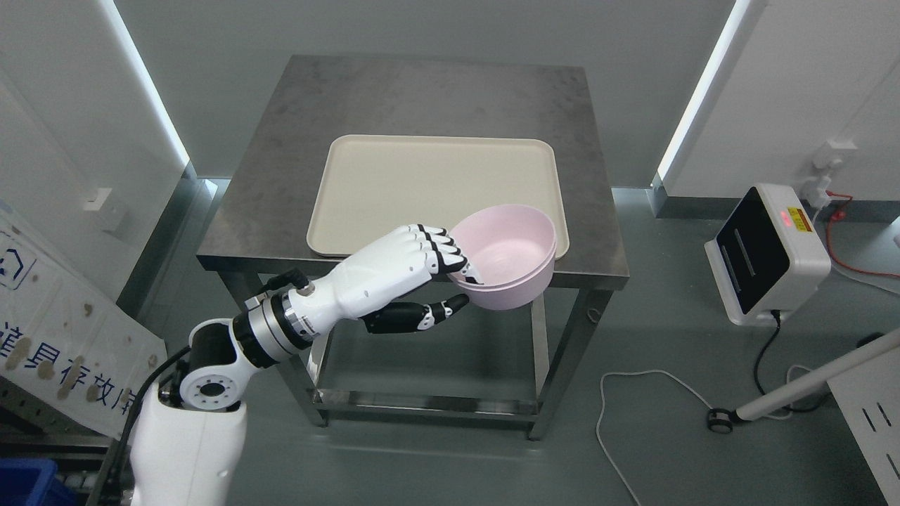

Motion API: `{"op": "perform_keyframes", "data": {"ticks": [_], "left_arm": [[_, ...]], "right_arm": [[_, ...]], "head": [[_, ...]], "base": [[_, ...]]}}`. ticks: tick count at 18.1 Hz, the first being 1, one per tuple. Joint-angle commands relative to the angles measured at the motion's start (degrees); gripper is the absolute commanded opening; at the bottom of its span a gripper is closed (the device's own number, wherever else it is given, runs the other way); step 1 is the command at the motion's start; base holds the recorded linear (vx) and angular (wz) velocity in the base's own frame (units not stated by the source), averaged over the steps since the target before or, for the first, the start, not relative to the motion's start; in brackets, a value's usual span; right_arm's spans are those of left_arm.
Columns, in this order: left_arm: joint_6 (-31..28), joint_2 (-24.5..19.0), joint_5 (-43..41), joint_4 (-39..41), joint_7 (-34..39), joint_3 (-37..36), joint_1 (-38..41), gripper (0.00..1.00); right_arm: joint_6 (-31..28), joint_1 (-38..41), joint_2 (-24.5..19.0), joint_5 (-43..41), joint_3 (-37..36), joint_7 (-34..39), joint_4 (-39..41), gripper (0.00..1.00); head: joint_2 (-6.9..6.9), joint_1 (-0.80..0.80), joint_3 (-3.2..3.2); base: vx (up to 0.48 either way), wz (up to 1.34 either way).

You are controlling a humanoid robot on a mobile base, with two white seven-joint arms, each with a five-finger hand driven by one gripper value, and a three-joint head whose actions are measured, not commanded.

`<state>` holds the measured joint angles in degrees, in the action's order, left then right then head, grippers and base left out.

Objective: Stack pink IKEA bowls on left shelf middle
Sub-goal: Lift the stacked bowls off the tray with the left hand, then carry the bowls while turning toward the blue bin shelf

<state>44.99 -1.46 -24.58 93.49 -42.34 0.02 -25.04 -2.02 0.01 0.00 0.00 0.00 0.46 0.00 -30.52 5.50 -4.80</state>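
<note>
Two pink bowls (508, 254) nested one in the other are held by their left rim in my left hand (460, 284). Its fingers (444, 247) hook over the rim into the bowl and the thumb (436, 311) presses from below. The stack is lifted and tilted, hanging over the front right corner of a cream tray (394, 186) and the table's front edge. My left arm comes in from the lower left. The right arm is out of the picture.
The tray lies on a grey metal table (281, 140). A white box-like device (763, 253) with a red cable stands on the floor at the right. A white cable (633, 393) trails on the floor. Signboards lean at the left edge.
</note>
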Motion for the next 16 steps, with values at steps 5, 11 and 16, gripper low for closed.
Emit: {"op": "perform_keyframes", "data": {"ticks": [5,11,16], "left_arm": [[0.0,-4.0,3.9,1.0,0.1,11.1,3.3,0.07],[0.0,-4.2,5.2,1.0,0.1,14.3,3.3,0.07],[0.0,-4.4,5.6,1.0,0.1,15.3,3.2,0.07]], "right_arm": [[0.0,0.1,1.0,0.0,-0.6,-0.1,1.9,1.0],[0.0,0.1,1.0,0.0,-0.6,-0.1,1.9,1.0],[0.0,0.1,1.0,0.0,-0.6,-0.1,1.9,1.0]], "head": [[0.0,0.0,0.0],[0.0,0.0,0.0],[0.0,0.0,0.0]], "base": [[-0.27,-0.04],[-0.295,0.04],[-0.315,0.38]]}}
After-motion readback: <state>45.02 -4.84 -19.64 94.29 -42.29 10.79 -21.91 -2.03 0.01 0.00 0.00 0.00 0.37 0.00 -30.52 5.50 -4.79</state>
